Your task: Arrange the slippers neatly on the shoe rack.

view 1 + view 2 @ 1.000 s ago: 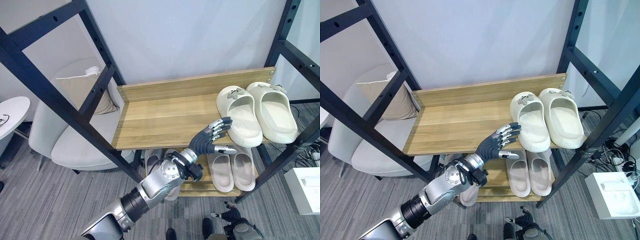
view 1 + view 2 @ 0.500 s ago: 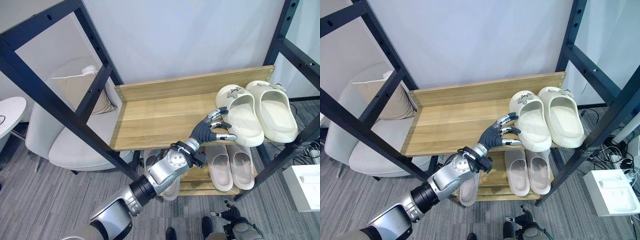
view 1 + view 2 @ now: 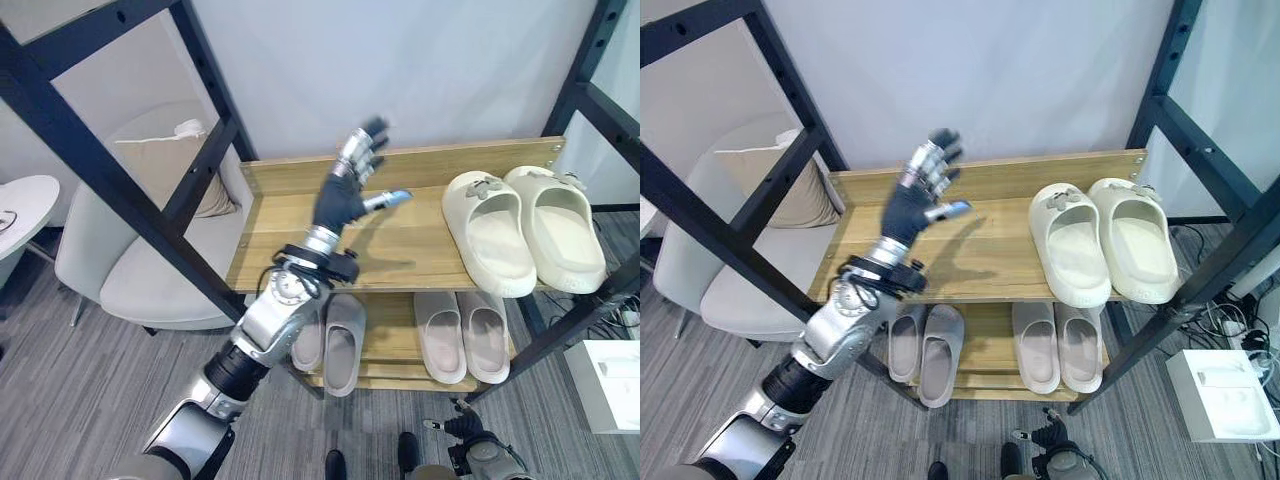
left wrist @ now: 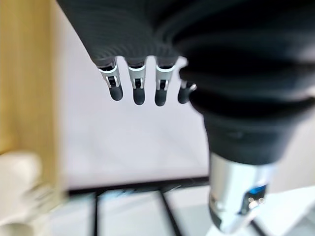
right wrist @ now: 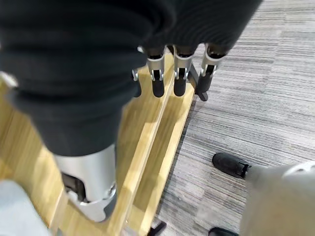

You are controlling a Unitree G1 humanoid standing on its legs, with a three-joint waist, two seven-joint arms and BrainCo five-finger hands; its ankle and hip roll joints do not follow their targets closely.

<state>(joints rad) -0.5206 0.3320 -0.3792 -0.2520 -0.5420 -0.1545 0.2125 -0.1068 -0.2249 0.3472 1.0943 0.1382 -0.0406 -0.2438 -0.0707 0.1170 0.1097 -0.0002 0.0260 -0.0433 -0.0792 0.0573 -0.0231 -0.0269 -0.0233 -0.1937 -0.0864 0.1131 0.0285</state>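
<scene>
Hovering above the shoe rack's (image 3: 300, 235) wooden top shelf, the left hand (image 3: 345, 195) is raised with its fingers (image 3: 362, 150) straight and spread and the thumb held apart, grasping nothing. It sits over the middle-left of the shelf, well apart from the cream slippers (image 3: 525, 235), which lie side by side at the shelf's right end, toes toward the back wall, touching or nearly touching each other. On the lower shelf, a beige pair of slippers (image 3: 460, 335) rests beneath the cream pair, and a grey pair of slippers (image 3: 335, 345) lies beneath the left arm, partly hidden by it. The right hand (image 5: 172, 73) shows in its own wrist view, low beside the rack's wooden base and over the grey carpet (image 5: 256, 98), with its fingers hanging relaxed and nothing held. Left of the rack stands a light armchair (image 3: 130, 270) with a tan cushion (image 3: 170, 175) propped against its back.
</scene>
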